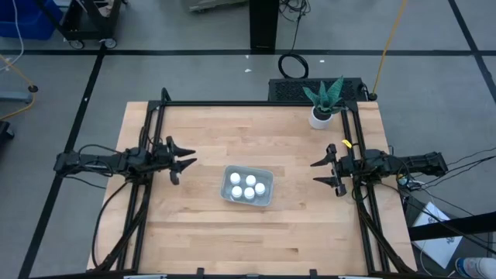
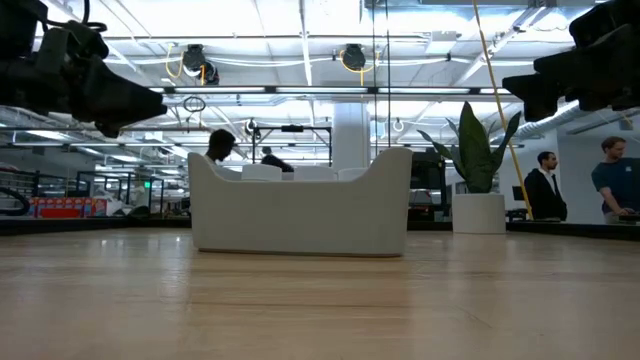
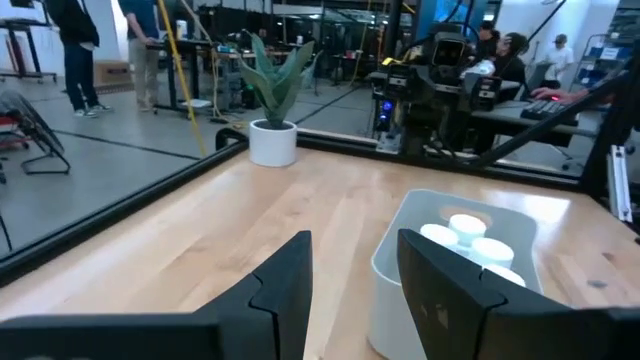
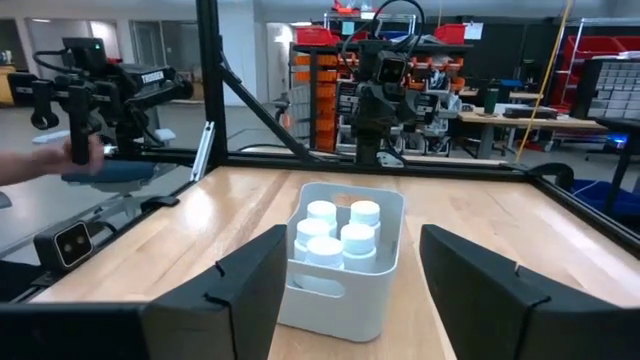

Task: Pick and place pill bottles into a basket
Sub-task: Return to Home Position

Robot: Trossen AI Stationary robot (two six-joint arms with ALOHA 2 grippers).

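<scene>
The basket (image 1: 264, 197) stands on the table's middle. Several small white pill bottles (image 1: 247, 186) stand upright inside it; they also show in the right wrist view (image 4: 335, 240) and the left wrist view (image 3: 470, 240). My left gripper (image 1: 186, 161) hovers open and empty left of the basket, above the table. My right gripper (image 1: 316, 171) hovers open and empty right of the basket. The basket shows in the low view (image 2: 300, 212), the left wrist view (image 3: 395, 270) and the right wrist view (image 4: 340, 300). Both grippers' fingers point at the basket.
A white pot with a green plant (image 1: 323, 107) stands at the table's far right. Black frame rails (image 1: 155, 132) run along the table's left, right and far sides. People stand in the room beyond the table (image 2: 545, 185). Bare wood lies near the front edge (image 1: 248, 240).
</scene>
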